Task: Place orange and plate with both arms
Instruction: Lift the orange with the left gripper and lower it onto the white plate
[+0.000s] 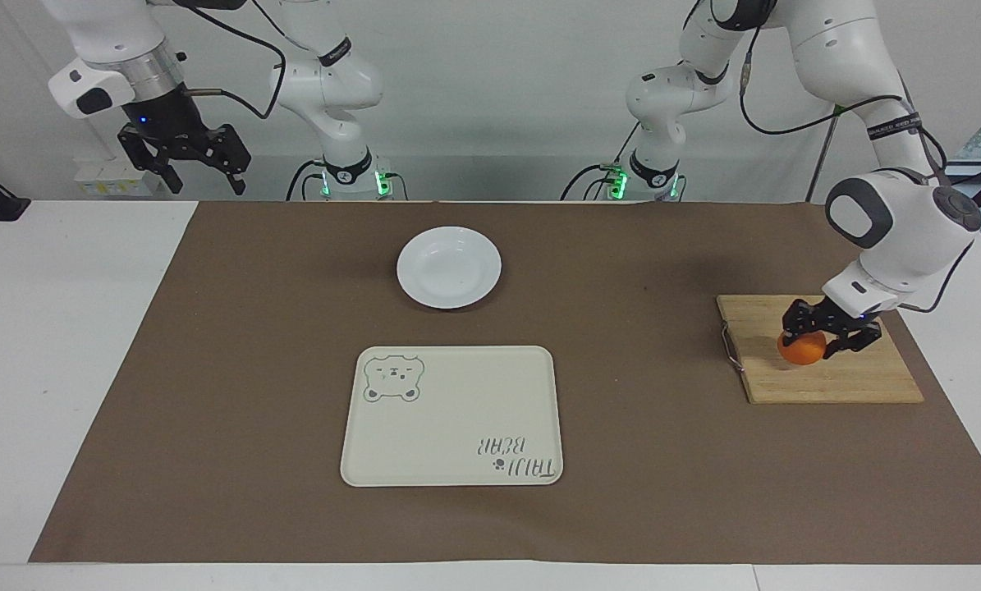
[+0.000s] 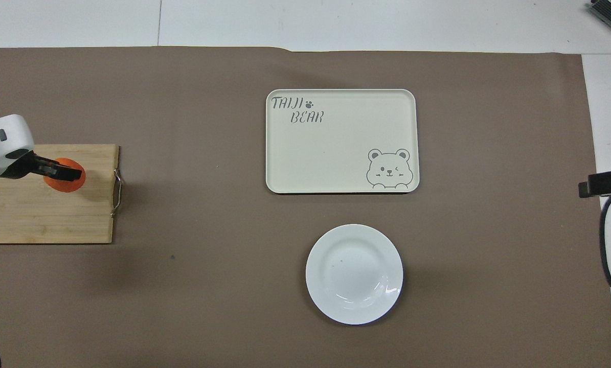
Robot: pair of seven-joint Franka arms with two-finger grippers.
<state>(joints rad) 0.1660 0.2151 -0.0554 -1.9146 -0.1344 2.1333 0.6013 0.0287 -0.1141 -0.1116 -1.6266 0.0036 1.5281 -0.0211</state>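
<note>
Facing view first: the left gripper is clamped on the orange over the cutting board, toward the board's handle end; the fruit bulges out below and ahead of the black fingers, so the grip looks to sit on its upper half — whether the orange is touching the wood or just clear of it I cannot tell. The board is the landmark: the plate lies well apart from it toward the right arm's end and nearer the robots, and the tray with the bear drawing lies well apart the same way but farther from the robots. The right gripper waits high above the table edge at its own end, jaws spread wide, nothing in them. Judgement on the step in hand — carrying the orange off the board: lift straight up before any sideways travel so the round fruit cannot roll out of a high pinch, keep the wrist steady, and go gently, since a shallow hold on a smooth sphere could slip. Overhead view: the left gripper reaches in over the board, fingers lying across the orange, which shows on either side of them; the plate and tray sit well away from the board, plate nearer the robots.
</note>
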